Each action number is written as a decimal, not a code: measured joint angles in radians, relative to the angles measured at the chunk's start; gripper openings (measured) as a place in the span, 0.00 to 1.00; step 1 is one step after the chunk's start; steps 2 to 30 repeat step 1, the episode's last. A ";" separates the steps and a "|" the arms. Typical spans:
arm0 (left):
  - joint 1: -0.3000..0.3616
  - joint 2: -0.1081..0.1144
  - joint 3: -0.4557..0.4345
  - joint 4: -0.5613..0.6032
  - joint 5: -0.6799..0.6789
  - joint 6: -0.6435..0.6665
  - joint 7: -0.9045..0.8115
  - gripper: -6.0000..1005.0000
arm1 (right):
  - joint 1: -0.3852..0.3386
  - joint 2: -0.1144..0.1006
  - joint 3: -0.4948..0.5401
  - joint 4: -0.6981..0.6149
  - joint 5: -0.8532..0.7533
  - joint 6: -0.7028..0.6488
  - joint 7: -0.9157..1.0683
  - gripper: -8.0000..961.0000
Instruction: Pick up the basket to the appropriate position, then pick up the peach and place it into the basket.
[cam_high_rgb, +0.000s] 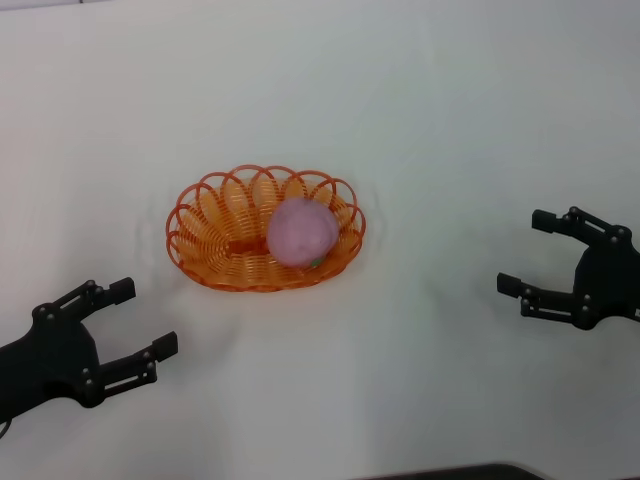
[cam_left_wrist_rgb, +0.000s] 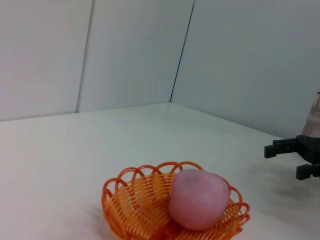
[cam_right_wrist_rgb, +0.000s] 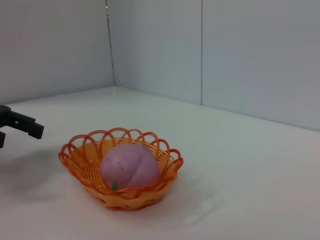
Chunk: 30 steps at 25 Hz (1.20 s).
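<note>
I'm seeing the peach (cam_high_rgb: 302, 232) sitting inside the basket (cam_high_rgb: 205, 250), between my left gripper (cam_high_rgb: 140, 320) and right gripper (cam_high_rgb: 528, 255), both spread apart and holding nothing, so I judge the job finished.

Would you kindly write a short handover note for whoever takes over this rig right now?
Left gripper: open, empty, low on the table's left side, apart from the basket.
Right gripper: open, empty, out on the right side, also clear of it.
Basket: sitting on the white table at centre.
Peach: resting inside the basket, towards its right end.
Done: the peach is in the basket and nothing is held.
Left: apparently nothing except confirming the basket's position is acceptable.
</note>
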 joint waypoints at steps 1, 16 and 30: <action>0.000 0.000 0.000 0.000 0.000 0.001 0.000 0.88 | 0.001 0.000 0.000 -0.001 0.000 -0.001 0.000 0.99; 0.000 0.000 0.000 0.000 0.000 0.001 0.000 0.88 | 0.001 0.000 0.000 -0.001 0.000 -0.001 0.000 0.99; 0.000 0.000 0.000 0.000 0.000 0.001 0.000 0.88 | 0.001 0.000 0.000 -0.001 0.000 -0.001 0.000 0.99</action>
